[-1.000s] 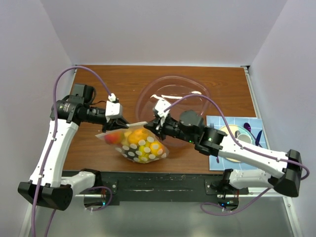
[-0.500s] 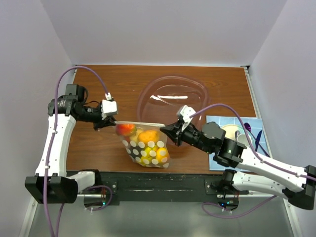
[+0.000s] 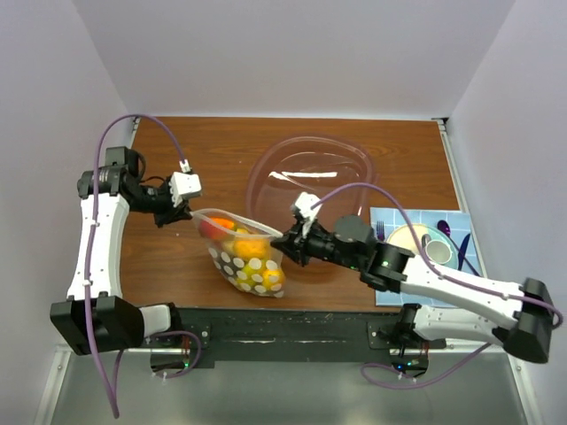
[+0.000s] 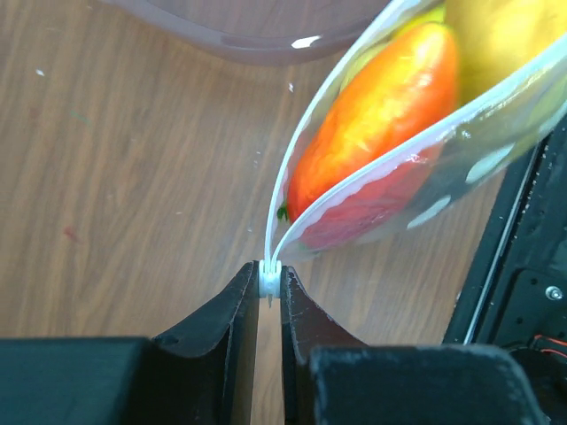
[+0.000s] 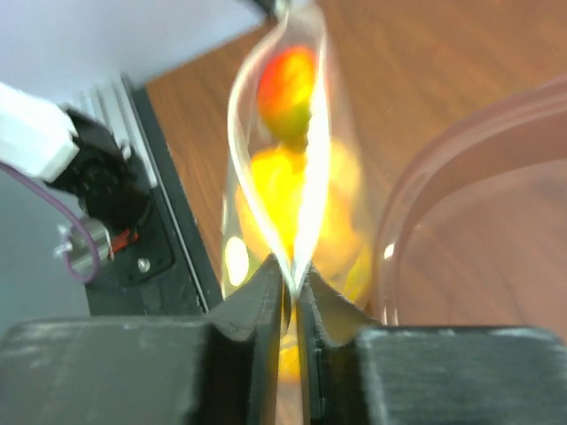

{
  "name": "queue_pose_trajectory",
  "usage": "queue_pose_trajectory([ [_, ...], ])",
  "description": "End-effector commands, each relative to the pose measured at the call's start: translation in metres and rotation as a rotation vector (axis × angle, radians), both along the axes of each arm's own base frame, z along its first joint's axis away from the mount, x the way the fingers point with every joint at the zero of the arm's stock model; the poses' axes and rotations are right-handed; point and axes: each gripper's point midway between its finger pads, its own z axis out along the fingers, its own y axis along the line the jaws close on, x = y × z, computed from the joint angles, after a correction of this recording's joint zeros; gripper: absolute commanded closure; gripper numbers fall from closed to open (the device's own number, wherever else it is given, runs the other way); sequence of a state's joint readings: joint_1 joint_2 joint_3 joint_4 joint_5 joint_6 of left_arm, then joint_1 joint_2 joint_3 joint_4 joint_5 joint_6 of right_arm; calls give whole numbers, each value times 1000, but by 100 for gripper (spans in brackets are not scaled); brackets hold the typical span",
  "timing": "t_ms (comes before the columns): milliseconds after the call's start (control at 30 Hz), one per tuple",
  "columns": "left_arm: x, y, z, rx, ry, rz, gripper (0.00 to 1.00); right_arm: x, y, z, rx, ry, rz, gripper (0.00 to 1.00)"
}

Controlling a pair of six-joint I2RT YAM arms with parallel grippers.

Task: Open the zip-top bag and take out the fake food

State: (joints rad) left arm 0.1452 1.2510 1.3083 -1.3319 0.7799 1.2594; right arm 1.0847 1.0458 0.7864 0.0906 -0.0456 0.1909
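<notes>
The zip-top bag point(image 3: 241, 257) is held just left of centre in the overhead view, slung between the two claws over the brown surface point(image 3: 204, 150), close to its front edge. Whether its bottom rests on the wood cannot be told. The left claw point(image 4: 269, 282) is pressed together on the bag's left end, where only the white tip of the seal is caught between the fingertips. The right claw point(image 5: 290, 285) is seen pinching the opposite end of the rim, though that wrist view is blurred and the firmness of the hold cannot be judged. Between the two pinches the lips are parted into a narrow lens, so the seal is taken to be undone. The fake food point(image 4: 381, 115) is all inside, an orange-red piece nearest the left end and yellow ones beyond it. The clear pinkish bowl point(image 3: 354, 168) stands just behind the bag, to its right.

Several failures are possible from here. The slim hold at the left could be lost under the weight of the toys, and the bag would be dropped. If the ends are drawn further apart, the mouth could be pulled flat again. Should the bag be tipped carelessly, pieces could be rolled off the front edge
</notes>
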Motion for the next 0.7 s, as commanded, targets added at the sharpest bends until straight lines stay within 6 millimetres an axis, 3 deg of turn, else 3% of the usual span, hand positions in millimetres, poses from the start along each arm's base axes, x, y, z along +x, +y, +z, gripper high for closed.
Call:
queue_pose_trajectory([
  [0,4,-15,46,-96,-142,-21,94,-18,35,10,25,30,111,74],
  [167,-11,-35,73,-179,-188,-51,94,-17,38,12,-56,4,100,39],
  [200,-13,-37,75,-184,-193,-58,94,-16,34,18,-56,-7,84,28],
  [267,-16,-40,78,-184,-200,-64,94,-13,27,36,-55,-31,60,20],
  [300,-17,-40,79,-184,-202,-67,94,-12,21,52,-32,-48,45,10],
  [367,-18,-40,78,-180,-202,-67,95,-9,15,79,9,-87,16,11],
  [467,-19,-41,79,-184,-202,-69,95,-1,14,105,69,-113,-31,37],
  [500,-20,-43,80,-189,-201,-72,95,1,16,109,72,-112,-38,51],
  [533,-21,-44,80,-191,-200,-75,95,4,26,109,55,-101,-30,56],
  [667,-25,-46,80,-190,-203,-79,95,0,54,101,26,-57,30,59],
])
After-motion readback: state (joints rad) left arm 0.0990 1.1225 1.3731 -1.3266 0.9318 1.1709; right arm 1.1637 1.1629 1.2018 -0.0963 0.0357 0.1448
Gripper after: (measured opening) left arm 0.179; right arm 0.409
